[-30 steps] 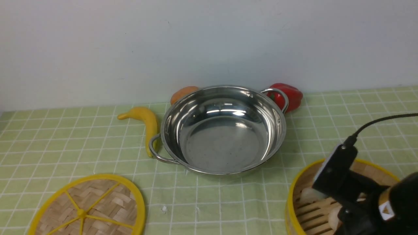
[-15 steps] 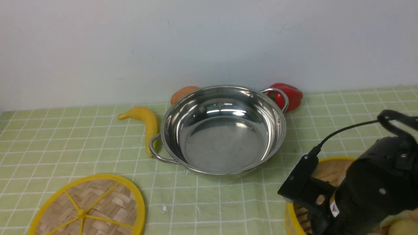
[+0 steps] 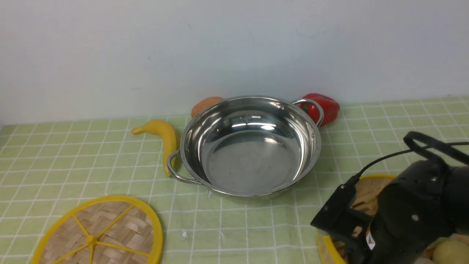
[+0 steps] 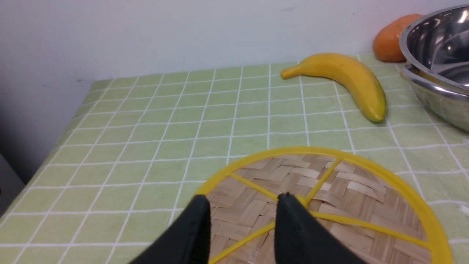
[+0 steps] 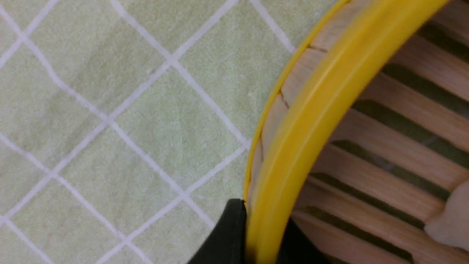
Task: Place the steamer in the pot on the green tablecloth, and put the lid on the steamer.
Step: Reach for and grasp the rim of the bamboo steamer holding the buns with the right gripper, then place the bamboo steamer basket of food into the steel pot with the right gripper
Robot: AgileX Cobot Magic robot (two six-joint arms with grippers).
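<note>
At 4 o'clock of the pot point(image 3: 205, 146), on the green tablecloth point(image 3: 73, 157), sits the steamer point(image 5: 322, 99). The right gripper point(image 5: 262, 220) pinches its yellow rim, one finger inside, one outside. A one-sided grip likely tilts it: lift slow and level, clear the pot's rim, lower centred. The left gripper point(image 4: 243, 205) hangs part-open short of the lid point(image 4: 366, 198), 8 o'clock of the pot.

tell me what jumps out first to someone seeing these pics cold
The shiny empty pot in the middle of the green cloth grabs the eye first, a banana at its left and a red pepper behind its right. Front right, the right gripper pinches the yellow rim of the steamer; front left lies the lid, the left gripper open short of it.
</note>
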